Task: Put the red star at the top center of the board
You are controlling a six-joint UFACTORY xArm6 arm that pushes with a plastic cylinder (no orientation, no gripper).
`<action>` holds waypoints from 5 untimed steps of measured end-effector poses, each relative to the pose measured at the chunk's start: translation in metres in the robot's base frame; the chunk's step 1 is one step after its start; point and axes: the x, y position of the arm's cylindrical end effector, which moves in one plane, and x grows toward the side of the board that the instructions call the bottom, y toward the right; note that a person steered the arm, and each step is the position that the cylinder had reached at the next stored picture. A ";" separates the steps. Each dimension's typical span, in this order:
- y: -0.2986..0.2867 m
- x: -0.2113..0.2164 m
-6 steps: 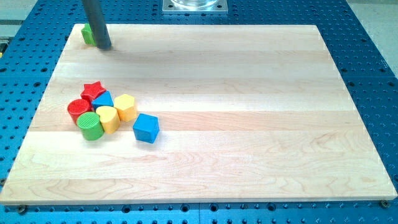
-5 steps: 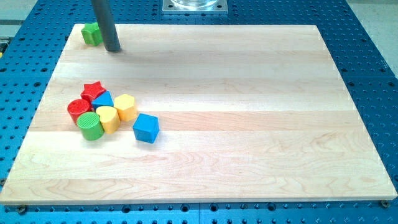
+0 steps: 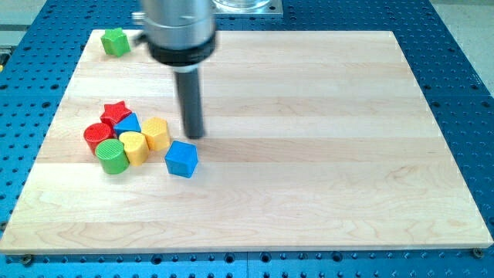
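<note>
Hovering my tip near blue cube

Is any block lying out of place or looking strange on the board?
Only the green block stands alone at the board's top left corner, far from the cluster around the red star. Nothing looks damaged. My tip is just beyond the blue cube.

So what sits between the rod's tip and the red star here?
In the camera view, a yellow block and a blue block lie between my tip and the red star.
</note>
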 end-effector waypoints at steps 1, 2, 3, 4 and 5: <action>-0.041 -0.053; -0.136 -0.091; -0.176 -0.052; -0.162 -0.002; -0.126 0.001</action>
